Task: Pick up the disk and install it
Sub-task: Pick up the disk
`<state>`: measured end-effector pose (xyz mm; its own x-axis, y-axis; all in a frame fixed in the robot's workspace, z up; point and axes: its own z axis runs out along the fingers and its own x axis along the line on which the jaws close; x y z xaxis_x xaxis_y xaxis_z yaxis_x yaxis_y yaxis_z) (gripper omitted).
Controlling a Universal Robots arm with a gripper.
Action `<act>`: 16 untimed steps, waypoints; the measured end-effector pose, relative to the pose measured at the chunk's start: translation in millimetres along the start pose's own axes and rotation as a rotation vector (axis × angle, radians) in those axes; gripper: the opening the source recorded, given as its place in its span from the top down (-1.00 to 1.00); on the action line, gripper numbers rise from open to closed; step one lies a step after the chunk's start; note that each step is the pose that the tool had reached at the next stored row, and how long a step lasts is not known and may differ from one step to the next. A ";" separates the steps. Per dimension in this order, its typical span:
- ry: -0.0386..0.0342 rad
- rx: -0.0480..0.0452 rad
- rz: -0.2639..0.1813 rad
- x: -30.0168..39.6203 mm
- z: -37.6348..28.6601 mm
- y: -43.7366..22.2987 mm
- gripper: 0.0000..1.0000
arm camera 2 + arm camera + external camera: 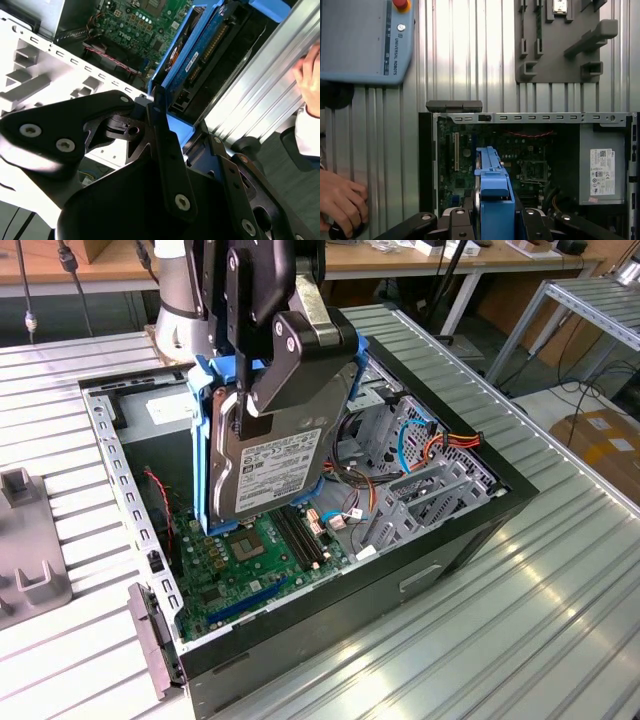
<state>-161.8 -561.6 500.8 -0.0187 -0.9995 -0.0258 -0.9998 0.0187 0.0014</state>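
Disk [280,472] (flat grey metal, blue plastic rails) sits clamped in hand [262,402].

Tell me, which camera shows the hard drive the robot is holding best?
The exterior view: the disk shows its labelled grey face and blue rails above the open computer case. The first wrist view sees it edge-on; the second wrist view catches its connector end.

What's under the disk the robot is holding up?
The green motherboard inside the open computer case. The disk covers the part right beneath it.
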 end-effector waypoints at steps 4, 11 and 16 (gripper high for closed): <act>-0.0001 0.0000 0.000 1.4 0.1 -2.3 0.25; -0.0001 0.0000 0.000 4.1 0.1 -6.4 0.25; -0.0001 0.0000 0.000 6.3 0.1 -8.7 0.25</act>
<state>-153.3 -568.0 500.5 -0.0188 -0.9995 -0.0259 -0.9998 0.0187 0.0014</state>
